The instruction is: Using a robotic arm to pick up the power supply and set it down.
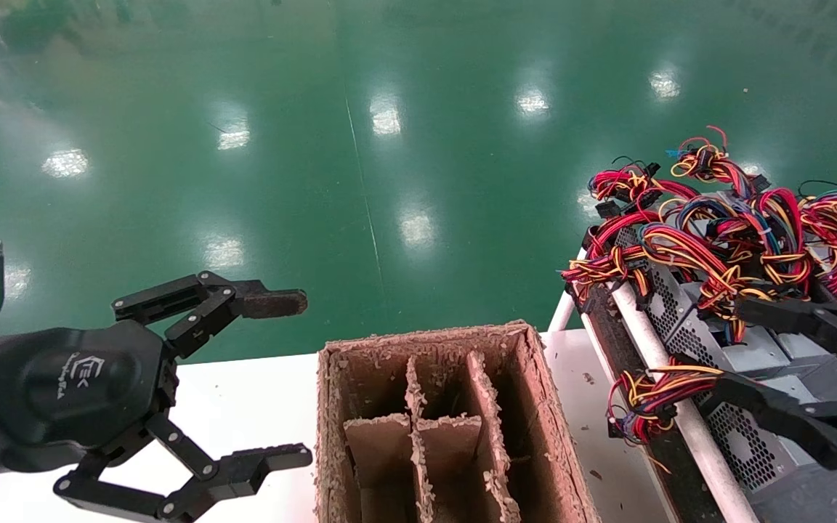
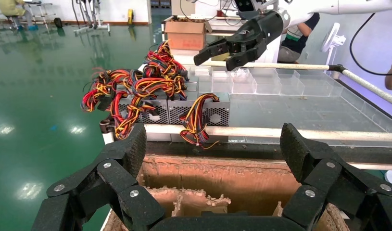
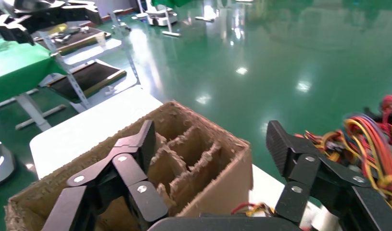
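Note:
Several silver-grey power supplies (image 1: 687, 309) with red, yellow and black wire bundles (image 1: 724, 240) lie side by side on a rack at the right. They also show in the left wrist view (image 2: 206, 113), and their wires reach the edge of the right wrist view (image 3: 372, 137). My right gripper (image 1: 734, 349) on the white robotic arm (image 2: 343, 6) hovers open over the near units and holds nothing. From the left wrist it is seen above the row (image 2: 213, 61). My left gripper (image 1: 280, 379) hangs open and empty to the left of the cardboard box.
A worn cardboard box (image 1: 328, 407) with inner dividers stands on the white table (image 1: 244, 399) between the two grippers. A white tube rail (image 1: 651, 341) edges the rack. Clear plastic bins (image 2: 290, 84) lie behind the power supplies. Green floor lies beyond.

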`<state>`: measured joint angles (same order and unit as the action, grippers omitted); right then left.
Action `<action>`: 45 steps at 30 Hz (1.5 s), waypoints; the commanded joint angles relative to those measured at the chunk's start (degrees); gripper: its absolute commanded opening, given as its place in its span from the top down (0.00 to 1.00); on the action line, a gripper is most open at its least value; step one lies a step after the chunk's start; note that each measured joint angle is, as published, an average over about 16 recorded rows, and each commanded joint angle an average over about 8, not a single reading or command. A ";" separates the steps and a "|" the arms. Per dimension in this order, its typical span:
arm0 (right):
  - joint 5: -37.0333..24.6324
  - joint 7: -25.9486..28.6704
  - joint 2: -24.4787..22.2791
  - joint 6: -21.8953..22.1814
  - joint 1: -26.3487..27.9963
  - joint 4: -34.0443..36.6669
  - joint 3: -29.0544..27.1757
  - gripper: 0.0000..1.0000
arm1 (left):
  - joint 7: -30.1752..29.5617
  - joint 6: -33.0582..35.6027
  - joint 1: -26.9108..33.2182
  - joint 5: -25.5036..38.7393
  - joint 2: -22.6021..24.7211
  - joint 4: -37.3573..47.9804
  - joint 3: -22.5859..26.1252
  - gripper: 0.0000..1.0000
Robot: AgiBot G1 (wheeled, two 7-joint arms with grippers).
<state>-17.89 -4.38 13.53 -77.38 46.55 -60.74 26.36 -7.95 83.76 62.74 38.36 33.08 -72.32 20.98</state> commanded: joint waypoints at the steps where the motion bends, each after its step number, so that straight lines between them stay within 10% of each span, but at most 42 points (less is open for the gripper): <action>1: -1.01 0.64 0.91 -0.35 0.63 -0.54 -0.44 0.00 | 0.00 0.00 0.00 0.00 0.00 0.00 0.00 0.00; 45: -23.14 14.62 20.75 -8.04 14.49 -12.40 -9.99 0.00 | 0.01 -0.01 0.01 -0.02 -0.01 0.00 0.02 0.00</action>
<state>-40.77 10.03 34.05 -85.34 60.88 -73.00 16.48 -7.94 83.75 62.75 38.35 33.08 -72.32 21.00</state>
